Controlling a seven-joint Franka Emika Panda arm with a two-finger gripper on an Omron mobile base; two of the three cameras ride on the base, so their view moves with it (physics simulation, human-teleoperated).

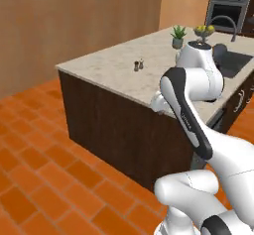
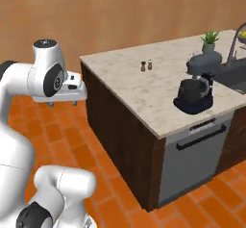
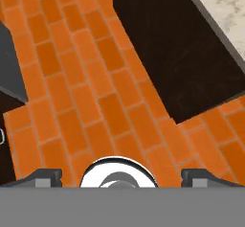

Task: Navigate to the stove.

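Pincer (image 3: 122, 175) fingers apart and empty above the brick floor (image 3: 86, 92), we face a dark island — pale surface (image 2: 144, 85) carrying shakers (image 2: 146, 66), plant (image 2: 209, 40), sink (image 1: 232, 62).

An orange brick floor (image 1: 39, 179) runs up to a plain tan wall (image 1: 74, 21). In the middle stands an island with dark wood sides (image 2: 120, 135) and a pale stone-topped desk (image 2: 158, 85), a grey dishwasher front (image 2: 197, 157) set in one end. A steel wall oven (image 1: 229, 8) sits far back.
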